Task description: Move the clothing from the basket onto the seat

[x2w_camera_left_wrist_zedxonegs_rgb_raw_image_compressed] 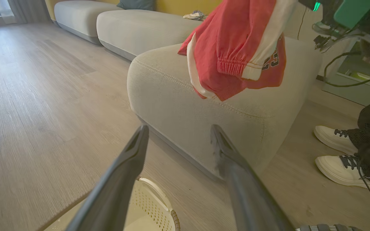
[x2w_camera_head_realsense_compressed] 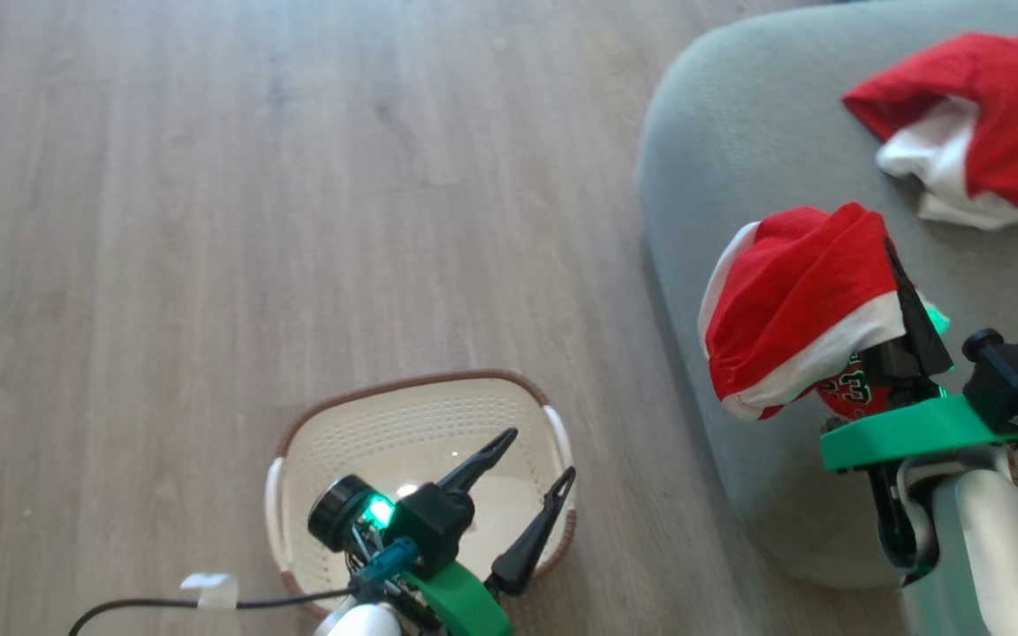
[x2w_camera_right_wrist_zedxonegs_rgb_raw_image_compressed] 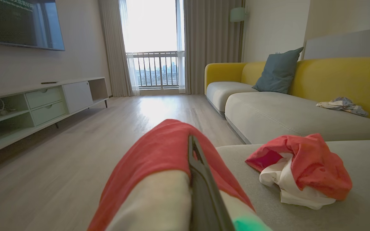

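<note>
Left gripper: the left gripper (x2w_camera_head_realsense_compressed: 540, 455) hangs with its two long dark fingers spread wide and nothing between them, probably because nothing is left for it to pick up.
Basket: the cream-white perforated plastic basket (x2w_camera_head_realsense_compressed: 412, 382) with a brown woven-look rim sits on the wooden floor (x2w_camera_head_realsense_compressed: 208, 177) directly beneath that gripper. Its pale bottom shows bare between the fingers.
Right gripper: the right gripper (x2w_camera_head_realsense_compressed: 893, 261) is clamped tight on a soft red fabric garment with white bands (x2w_camera_head_realsense_compressed: 792, 300). The held garment drapes over the fingers and hangs to their left, high enough to clear the cushion edge.
Seat: the large grey-green upholstered seat (x2w_camera_head_realsense_compressed: 739, 132) lies under and ahead of the right gripper, so a release would likely land the cloth on it.
Second garment: a second garment (x2w_camera_head_realsense_compressed: 977, 124), red and white, rests crumpled on the seat, ahead and to the right of the right gripper's fingertips and apart from the held one.
Progress: the task looks nearly finished, with only the release left.
</note>
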You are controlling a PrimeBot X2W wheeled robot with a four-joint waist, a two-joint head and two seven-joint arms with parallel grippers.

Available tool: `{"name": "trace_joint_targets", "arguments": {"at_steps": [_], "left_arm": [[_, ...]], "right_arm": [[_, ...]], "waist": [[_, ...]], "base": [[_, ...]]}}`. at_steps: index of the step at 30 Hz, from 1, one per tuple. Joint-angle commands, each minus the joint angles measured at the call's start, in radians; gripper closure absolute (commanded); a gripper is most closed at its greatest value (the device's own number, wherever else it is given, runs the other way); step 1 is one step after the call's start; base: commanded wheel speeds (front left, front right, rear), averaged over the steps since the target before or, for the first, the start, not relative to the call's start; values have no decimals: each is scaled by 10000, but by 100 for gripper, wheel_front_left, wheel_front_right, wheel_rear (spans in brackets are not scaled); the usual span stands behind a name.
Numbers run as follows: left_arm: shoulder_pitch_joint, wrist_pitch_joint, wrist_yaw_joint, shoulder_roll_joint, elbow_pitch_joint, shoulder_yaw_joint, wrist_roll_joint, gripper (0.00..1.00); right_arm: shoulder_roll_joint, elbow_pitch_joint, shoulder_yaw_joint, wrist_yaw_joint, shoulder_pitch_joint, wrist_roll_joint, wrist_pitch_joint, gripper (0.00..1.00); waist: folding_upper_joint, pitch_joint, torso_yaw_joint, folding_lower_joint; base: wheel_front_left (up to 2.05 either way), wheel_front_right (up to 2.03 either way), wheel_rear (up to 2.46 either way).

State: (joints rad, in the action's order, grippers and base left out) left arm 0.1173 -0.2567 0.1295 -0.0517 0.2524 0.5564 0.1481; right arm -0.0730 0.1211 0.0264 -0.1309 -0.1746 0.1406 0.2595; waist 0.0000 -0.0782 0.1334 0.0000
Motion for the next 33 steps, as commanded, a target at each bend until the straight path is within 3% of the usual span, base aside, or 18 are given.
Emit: {"name": "trace_joint_targets", "arguments": {"at_steps": [1, 22, 33], "left_arm": [[379, -51, 11, 13, -374, -247, -93, 0], [799, -51, 11, -62, -376, -62, -347, 0], [1075, -51, 11, -116, -359, 111, -382, 0]], "right_arm": [[-70, -418, -198, 2, -460, -56, 23, 100], [146, -567, -171, 2, -493, 74, 23, 100], [200, -705, 147, 2, -456, 132, 23, 100]], "waist": [[0, -151, 519, 0], [0, -627, 3487, 0], [0, -842, 3884, 0]], "base": [[0, 0, 0], [0, 0, 0], [0, 0, 0]]}}
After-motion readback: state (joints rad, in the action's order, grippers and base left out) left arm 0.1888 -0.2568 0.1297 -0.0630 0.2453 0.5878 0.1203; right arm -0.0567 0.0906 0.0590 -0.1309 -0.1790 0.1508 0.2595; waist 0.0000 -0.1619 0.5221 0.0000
